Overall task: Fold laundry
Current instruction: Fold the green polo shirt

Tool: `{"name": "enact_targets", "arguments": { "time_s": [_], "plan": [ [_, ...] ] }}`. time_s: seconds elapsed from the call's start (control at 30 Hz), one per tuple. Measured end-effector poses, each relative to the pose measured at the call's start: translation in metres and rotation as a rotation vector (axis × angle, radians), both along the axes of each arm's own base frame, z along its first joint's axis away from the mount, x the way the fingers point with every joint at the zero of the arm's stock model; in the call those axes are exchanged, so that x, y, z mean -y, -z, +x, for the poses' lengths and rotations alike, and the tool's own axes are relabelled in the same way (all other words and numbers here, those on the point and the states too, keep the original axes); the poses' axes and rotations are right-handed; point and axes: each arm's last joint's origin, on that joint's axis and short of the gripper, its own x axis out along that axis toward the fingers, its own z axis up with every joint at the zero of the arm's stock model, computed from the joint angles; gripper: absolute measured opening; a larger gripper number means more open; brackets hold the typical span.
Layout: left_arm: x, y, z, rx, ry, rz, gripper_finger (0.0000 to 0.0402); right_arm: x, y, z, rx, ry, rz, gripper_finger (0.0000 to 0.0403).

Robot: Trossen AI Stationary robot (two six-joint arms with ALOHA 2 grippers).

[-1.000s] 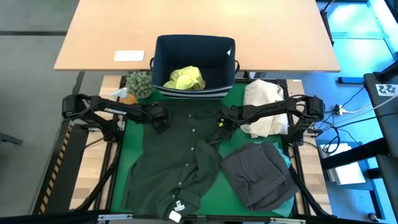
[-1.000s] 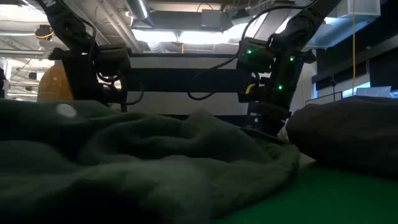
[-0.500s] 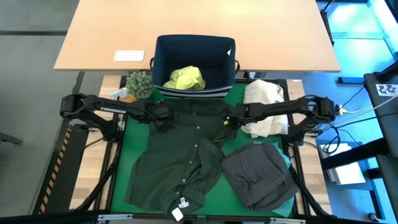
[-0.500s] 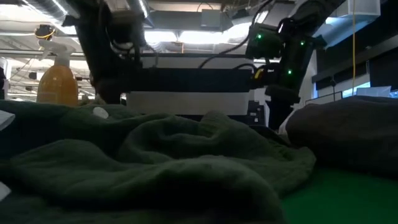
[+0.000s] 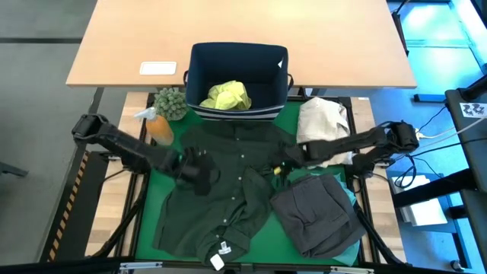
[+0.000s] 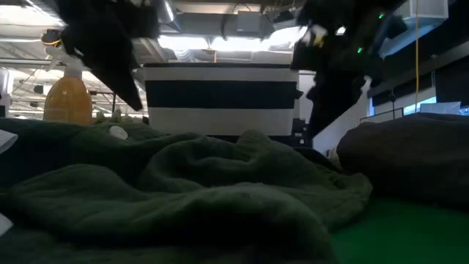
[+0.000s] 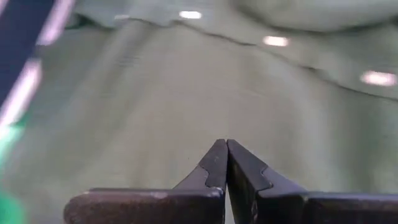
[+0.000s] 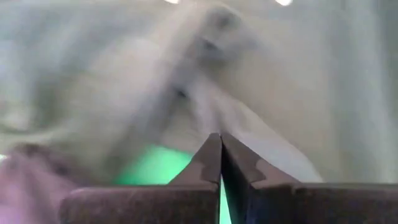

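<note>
Both pincers are closed on nothing: the left pincer [image 5: 199, 172] and right pincer [image 5: 283, 162] are seen over the dark olive shirt [image 5: 228, 199]. Its near hem lies close to the tabletop's front edge. The charcoal garment [image 5: 316, 215] is blurred in the low view.

Dark olive shirt [image 5: 228, 190], charcoal grey garment [image 5: 316, 217], navy bin [image 5: 236, 76] with striped base.

place: lab/workshop | cues: exposed ceiling ducts [image 6: 242, 22], strip lights, floor cables [image 5: 426, 125]

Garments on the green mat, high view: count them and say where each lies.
3 at least. Dark olive button-up shirt spread across the mat's middle; charcoal grey garment folded at its near right; cream-beige cloth bundle at the far right. More may be hidden beneath.
</note>
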Motion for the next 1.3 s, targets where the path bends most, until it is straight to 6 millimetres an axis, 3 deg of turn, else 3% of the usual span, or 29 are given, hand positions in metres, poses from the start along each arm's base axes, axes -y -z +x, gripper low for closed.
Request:
{"name": "enact_targets", "arguments": {
  "time_s": [0.17,0.37,0.7,0.9,1.3],
  "plan": [
    [0.04,0.002,-0.014,0.058,0.038,-0.053,0.0,-0.038,-0.01,0.008,0.174,-0.121,0.03,0.0005],
    [0.045,0.019,-0.03,0.076,-0.029,-0.013,0.0,-0.054,-0.011,0.02,0.306,-0.158,0.059,0.0005],
    [-0.003,0.07,-0.045,-0.064,-0.179,0.041,0.0,-0.03,0.026,0.033,0.182,-0.032,-0.013,0.0005],
    [-0.038,0.091,-0.058,-0.171,-0.283,0.08,0.0,-0.016,0.034,0.036,0.15,0.012,-0.02,0.0005],
    [-0.086,0.098,-0.062,-0.263,-0.345,0.197,0.0,0.001,0.036,0.035,0.113,0.073,-0.073,0.0005]
  ]
}}
